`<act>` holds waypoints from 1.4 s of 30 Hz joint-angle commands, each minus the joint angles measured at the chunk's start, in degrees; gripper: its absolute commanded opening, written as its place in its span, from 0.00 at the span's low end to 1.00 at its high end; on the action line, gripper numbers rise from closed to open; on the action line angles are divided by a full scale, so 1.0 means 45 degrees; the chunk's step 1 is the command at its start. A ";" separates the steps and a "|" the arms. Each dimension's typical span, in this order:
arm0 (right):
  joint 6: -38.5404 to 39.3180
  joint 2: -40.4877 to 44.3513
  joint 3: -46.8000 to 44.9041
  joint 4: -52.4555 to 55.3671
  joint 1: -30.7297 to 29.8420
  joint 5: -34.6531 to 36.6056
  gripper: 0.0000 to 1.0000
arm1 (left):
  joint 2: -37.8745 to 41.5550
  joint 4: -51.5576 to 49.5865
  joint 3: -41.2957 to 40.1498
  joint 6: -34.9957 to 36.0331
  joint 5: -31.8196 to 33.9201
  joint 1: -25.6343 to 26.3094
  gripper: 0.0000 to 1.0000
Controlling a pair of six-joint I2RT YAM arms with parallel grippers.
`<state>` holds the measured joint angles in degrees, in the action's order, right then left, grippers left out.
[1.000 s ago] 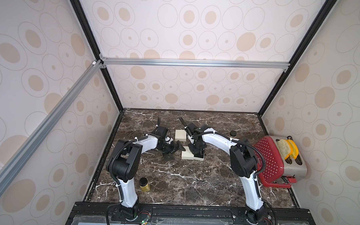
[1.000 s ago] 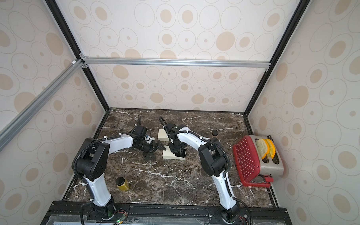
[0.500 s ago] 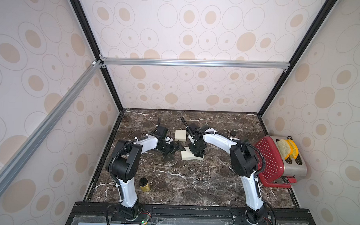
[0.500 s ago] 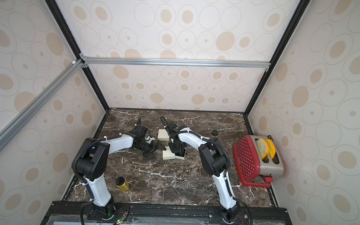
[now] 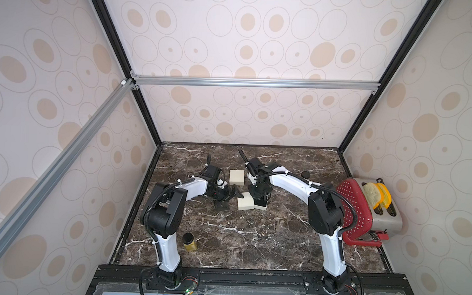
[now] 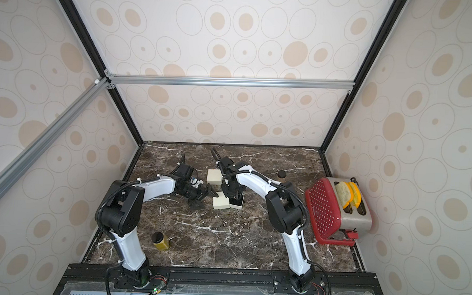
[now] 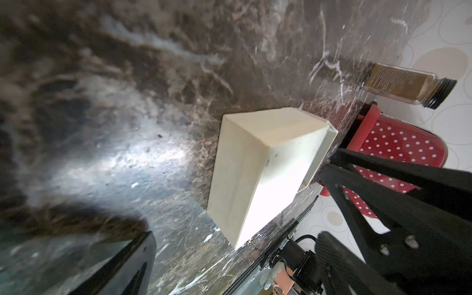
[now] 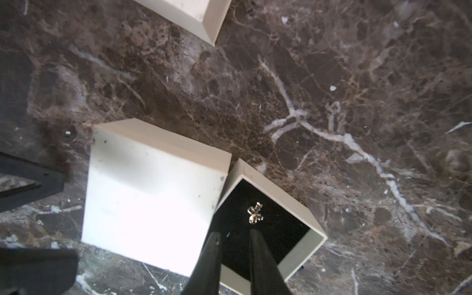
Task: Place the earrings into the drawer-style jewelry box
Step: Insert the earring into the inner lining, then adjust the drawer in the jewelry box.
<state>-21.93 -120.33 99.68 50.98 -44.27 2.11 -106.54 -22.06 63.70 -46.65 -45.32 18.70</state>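
The drawer-style jewelry box is a cream sleeve on the marble, seen in both top views. Its drawer is pulled out and shows a black lining. A small gold earring lies on that lining. My right gripper hangs just over the drawer. It is open, its fingertips a little apart and short of the earring, with nothing between them. My left gripper is wide open and empty, low beside the sleeve's far side.
A second cream box sits behind the jewelry box. A toaster with a red dotted side stands at the right wall. A yellow spice jar stands front left. A dark-capped jar stands back right.
My right gripper's jaws have parted over the drawer, and the earring now lies loose on the lining. The left arm has not moved.
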 commanded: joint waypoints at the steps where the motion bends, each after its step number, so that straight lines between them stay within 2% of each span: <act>1: -0.0093 0.1026 -0.0637 0.0234 0.0070 0.0623 0.30 | -0.0299 -0.0513 0.0847 0.0051 0.0049 0.0074 0.99; 4: -0.0356 0.2031 -0.2012 -0.0596 0.0249 0.0611 0.42 | -0.0716 -0.0680 0.1459 -0.0055 0.0061 0.0072 0.99; 7: -0.0678 0.3177 -0.3927 -0.2116 0.0889 -0.0455 0.56 | -0.1091 -0.0736 0.2027 -0.0157 0.0088 0.0094 0.99; 10: -0.1217 0.4095 -0.5754 -0.3986 0.1714 -0.2456 0.61 | -0.1480 -0.0891 0.2538 -0.0223 0.0120 0.0172 0.99; 13: -0.1602 0.4363 -0.6713 -0.5076 0.2232 -0.3700 0.64 | -0.1871 -0.1072 0.3016 -0.0267 0.0153 0.0323 0.99; 17: -0.1963 0.4059 -0.7155 -0.5810 0.2665 -0.5103 0.67 | -0.2398 -0.1292 0.3710 -0.0316 0.0246 0.0566 0.99; 22: -0.2335 0.3574 -0.7471 -0.6497 0.3000 -0.6056 0.68 | -0.2928 -0.1666 0.4478 -0.0287 0.0364 0.0746 0.99; 32: -0.2168 0.2867 -0.7108 -0.6672 0.3215 -0.6523 0.68 | -0.3430 -0.1816 0.5021 -0.0355 0.0407 0.0879 0.99; 42: -0.1702 0.2445 -0.6624 -0.6317 0.3311 -0.6501 0.63 | -0.3838 -0.2040 0.5306 -0.0204 0.0381 0.0878 0.99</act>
<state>-30.79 -108.16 68.27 21.78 -29.67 -26.28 -121.62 -29.19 85.97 -48.10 -44.64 22.20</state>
